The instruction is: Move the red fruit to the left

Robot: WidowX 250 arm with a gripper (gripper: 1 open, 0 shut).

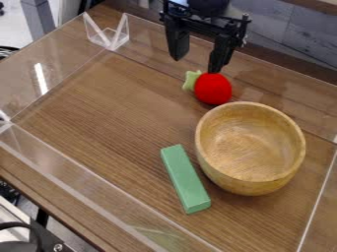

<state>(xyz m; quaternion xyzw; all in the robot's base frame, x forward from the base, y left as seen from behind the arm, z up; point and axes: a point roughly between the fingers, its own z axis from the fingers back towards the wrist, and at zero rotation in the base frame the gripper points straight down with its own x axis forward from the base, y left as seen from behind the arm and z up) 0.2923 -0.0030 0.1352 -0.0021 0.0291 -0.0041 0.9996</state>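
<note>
Your red fruit (214, 89) sits on the wooden table (105, 118) toward the far side, just beyond the rim of the wooden bowl (250, 148) and apart from it, with its small green leafy top (192, 80) pointing left. The gripper (206, 57) hangs straight down just above and behind it, its two dark fingers (175, 44) spread wide with nothing between them. You should expect the fruit to be a light toy, probably hard or only slightly yielding, with a smooth, rounded skin that can squirt out of a pinch if you close off-centre. Take it across the widest part of the red body, fingers either side of the middle, and leave the leafy top alone, since it looks too small and thin to hold. Being round, it may roll when nudged, so come down squarely. The green block (186, 178) lies near, left of the bowl, well clear of the fruit. You cannot see the underside of the fruit or whether it rests flat. The arm above the gripper is cut off at the top edge, and the clear walls (39, 74) around the table show only as faint glints, so their exact edges are hard to judge.
</note>
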